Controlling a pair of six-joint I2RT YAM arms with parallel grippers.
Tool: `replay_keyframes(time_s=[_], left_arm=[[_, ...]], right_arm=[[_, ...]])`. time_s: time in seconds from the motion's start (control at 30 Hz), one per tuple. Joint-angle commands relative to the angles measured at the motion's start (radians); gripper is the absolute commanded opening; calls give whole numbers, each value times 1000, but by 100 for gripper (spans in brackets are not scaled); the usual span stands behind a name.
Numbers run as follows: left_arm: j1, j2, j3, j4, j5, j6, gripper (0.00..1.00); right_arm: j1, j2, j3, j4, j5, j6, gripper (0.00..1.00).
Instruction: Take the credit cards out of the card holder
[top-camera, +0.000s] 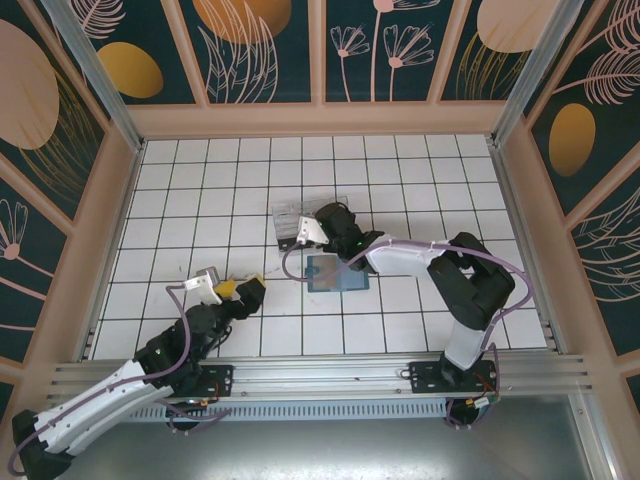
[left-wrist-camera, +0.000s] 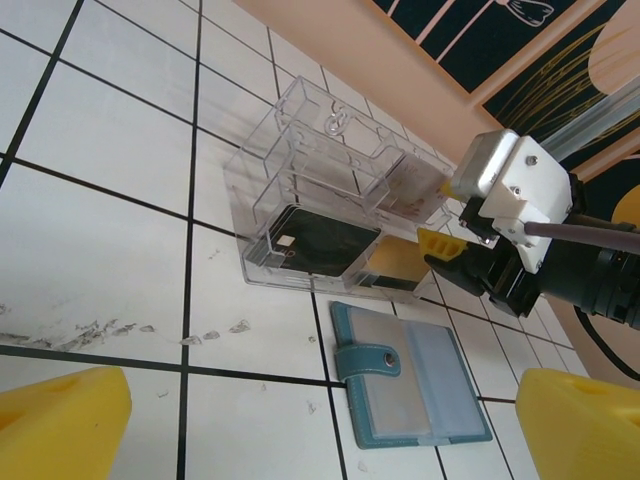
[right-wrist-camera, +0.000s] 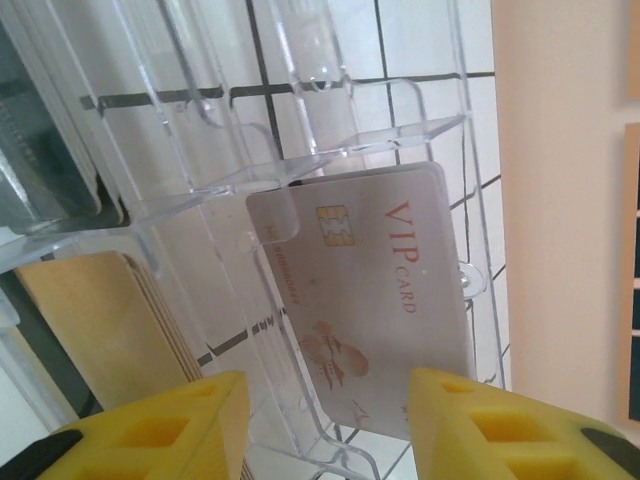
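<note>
While the holder (top-camera: 335, 275) lies unfolded on the surface (top-camera: 200, 180) beside the box (top-camera: 285, 215), the right gripper (right-wrist-camera: 325, 400) is held above a card (right-wrist-camera: 370, 290) in the box, jaws parted — the left gripper (top-camera: 243, 291) is spread wide, empty.

Left arm (top-camera: 110, 385) lies low, stretched forward from its base – left gripper (top-camera: 243, 290) with jaws spread wide, holding nothing. Right arm (top-camera: 470, 290) is bent at a raised elbow, forearm reaching left – right gripper (top-camera: 300, 238) with yellow fingers (right-wrist-camera: 160, 430) apart, nothing clamped.
</note>
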Motion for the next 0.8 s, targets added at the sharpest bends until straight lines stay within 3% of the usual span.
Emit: replay_keyframes(time_s=[0.0, 0.2, 0.4, 0.7, 0.77], left_arm=[[-2, -13, -9, -28, -4, 21, 99], [-2, 0, -7, -20, -1, 21, 99], [-1, 87, 12, 28, 26, 12, 95], [-1, 447, 125, 201, 131, -22, 84], [-1, 553, 162, 244, 175, -28, 77]], right_arm=[[20, -32, 37, -57, 35, 113, 47], [56, -129, 5, -142, 82, 331, 45], [66, -271, -82, -196, 20, 673, 45], [47, -385, -254, -183, -102, 1186, 44], [39, -399, -298, -165, -140, 1277, 44]])
